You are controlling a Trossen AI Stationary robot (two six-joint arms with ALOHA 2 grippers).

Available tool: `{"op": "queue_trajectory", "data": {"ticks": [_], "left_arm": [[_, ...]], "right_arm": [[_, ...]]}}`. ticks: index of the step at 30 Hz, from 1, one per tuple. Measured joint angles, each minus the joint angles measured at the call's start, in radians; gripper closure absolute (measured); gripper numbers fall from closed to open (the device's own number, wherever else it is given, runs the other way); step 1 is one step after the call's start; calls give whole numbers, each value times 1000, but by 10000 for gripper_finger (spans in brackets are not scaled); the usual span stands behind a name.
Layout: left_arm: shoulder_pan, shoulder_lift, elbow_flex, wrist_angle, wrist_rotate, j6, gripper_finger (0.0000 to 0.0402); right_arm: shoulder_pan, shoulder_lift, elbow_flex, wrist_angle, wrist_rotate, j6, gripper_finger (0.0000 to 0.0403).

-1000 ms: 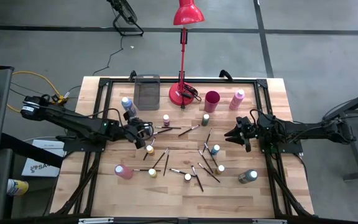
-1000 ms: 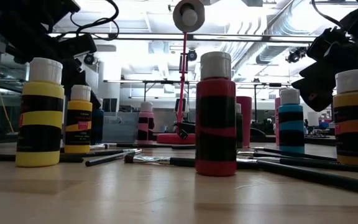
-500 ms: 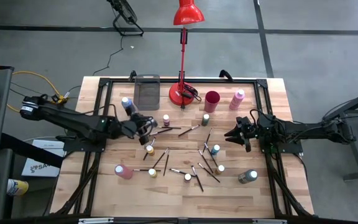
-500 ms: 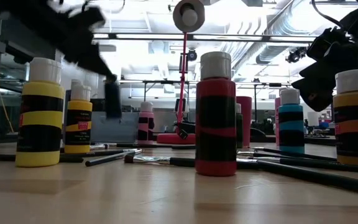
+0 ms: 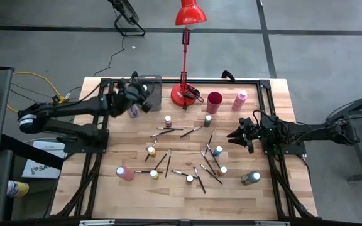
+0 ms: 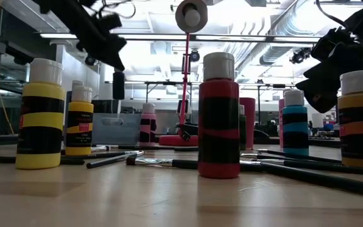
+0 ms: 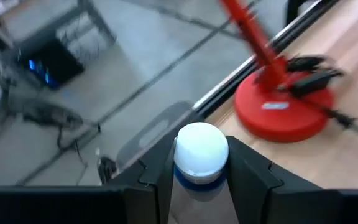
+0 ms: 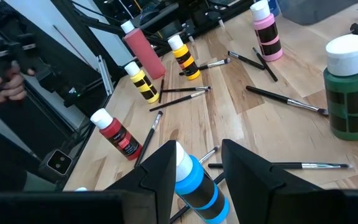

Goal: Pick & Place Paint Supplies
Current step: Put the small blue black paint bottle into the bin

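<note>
My left gripper point(image 5: 136, 103) hangs above the table's far left, beside the translucent grey bin point(image 5: 148, 92), shut on a blue paint bottle with a white cap point(image 7: 201, 146). The low view shows this bottle point(image 6: 118, 85) in the air below the gripper. Several more paint bottles stand on the table's middle, among them a yellow one point(image 5: 151, 150) and a blue one point(image 5: 217, 151). Thin dark brushes point(image 5: 168, 132) lie flat between them. My right gripper point(image 5: 241, 135) waits open above the right side, clear of the blue bottle point(image 8: 194, 183) ahead of it. My left gripper pinches the blue bottle between its two fingers, just under the white cap point(image 7: 197, 180), one finger point(image 7: 157, 171) on each side. The fingers slant downward. The bottle hangs upright below them, lifted clear of the table.
A red lamp's base point(image 5: 184, 94) stands right of the bin, then a dark red cup point(image 5: 213, 102) and a pink bottle point(image 5: 239, 100). A pink bottle point(image 5: 124, 173) and a green one point(image 5: 251, 178) lie nearer the front. A black frame runs round the table's edges.
My left gripper has swung from the table's middle left toward the far edge and upward, ending beside the grey bin. The blue bottle has gone with it, lifted clear of the table and staying upright.
</note>
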Motion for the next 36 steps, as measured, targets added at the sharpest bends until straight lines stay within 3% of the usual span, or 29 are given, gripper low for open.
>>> {"op": "queue_trajectory", "data": {"ticks": [7,20,25,36], "left_arm": [[205,108,-1,80,159,4,288],[384,347,-1,300,237,-85,288],[406,392,-1,302,230,-114,288],[405,406,-1,307,84,-119,288]], "right_arm": [[0,0,0,0,0,0,280],[0,0,0,1,0,0,280],[0,0,0,1,1,0,280],[0,0,0,1,1,0,280]]}}
